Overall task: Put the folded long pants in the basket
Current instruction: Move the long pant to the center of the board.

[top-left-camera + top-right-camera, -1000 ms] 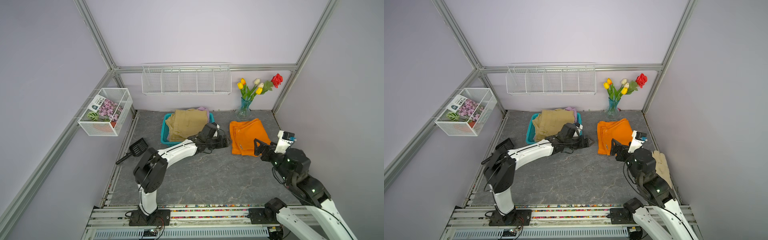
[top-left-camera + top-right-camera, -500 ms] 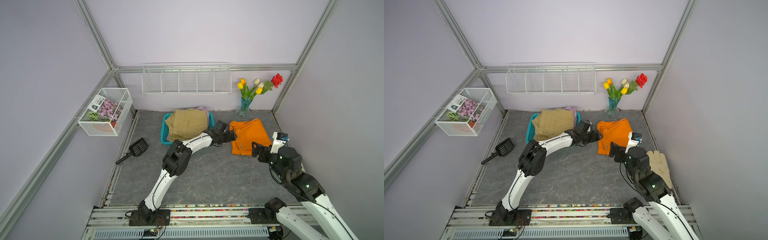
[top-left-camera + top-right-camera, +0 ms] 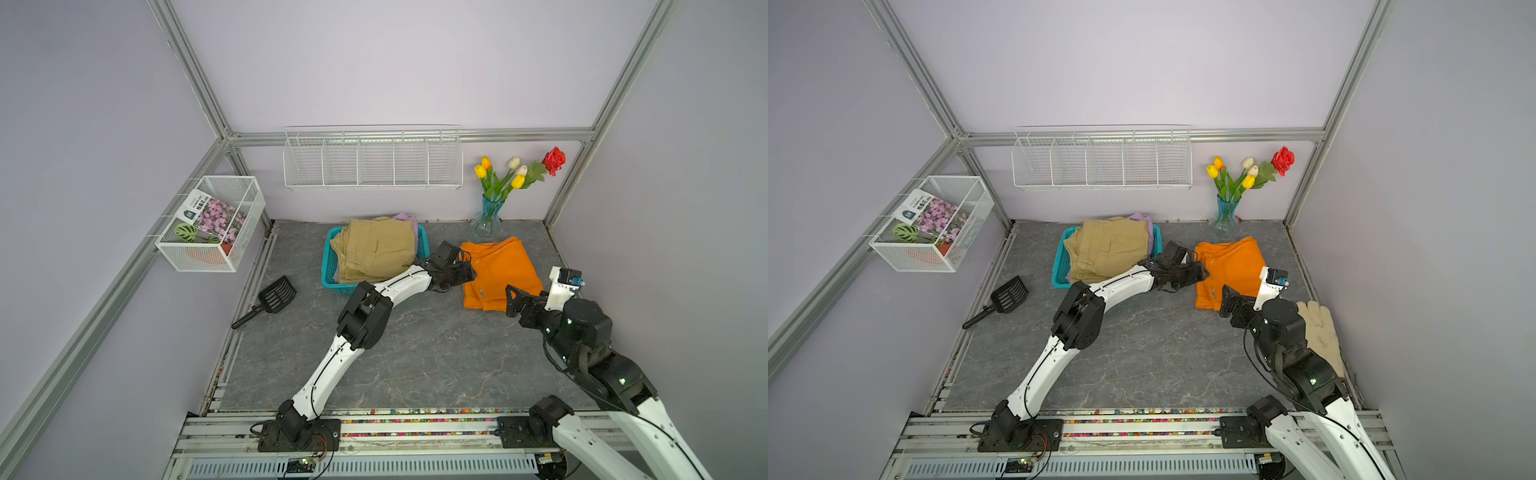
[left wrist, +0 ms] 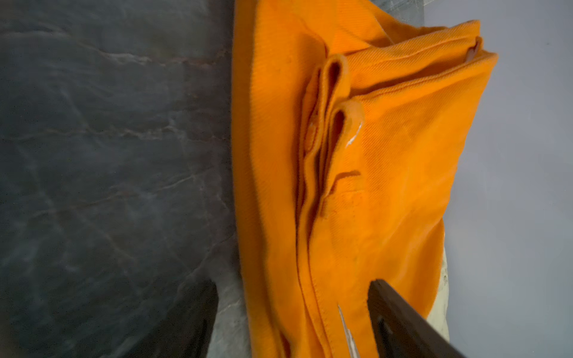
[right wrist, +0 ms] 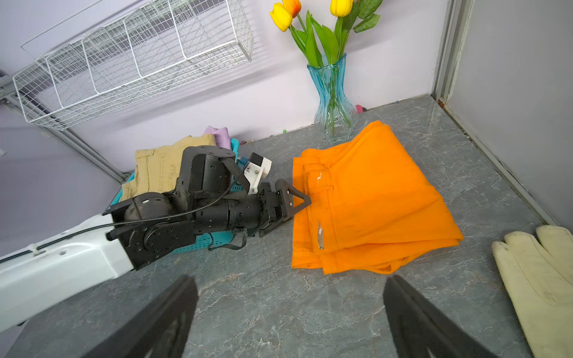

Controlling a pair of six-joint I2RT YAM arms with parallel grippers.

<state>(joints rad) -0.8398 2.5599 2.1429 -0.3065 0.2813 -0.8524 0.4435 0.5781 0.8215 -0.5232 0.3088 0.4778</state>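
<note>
Beside the basket [image 3: 329, 266], orange pants [image 3: 500, 270], left pincer [image 5: 291, 214] agape at their edge

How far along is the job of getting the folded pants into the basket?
Done: khaki pants lie on top in the basket, a lilac pair peeking out behind them. In hand: the left gripper, jaws open, straddles the edge of the orange pants on the table; the right gripper hovers open at their near corner. Left: grip, carry and drop the orange pair.

Bright, even, diffuse light; soft shadows. Left wrist view dim, gripper fingers blurred.
</note>
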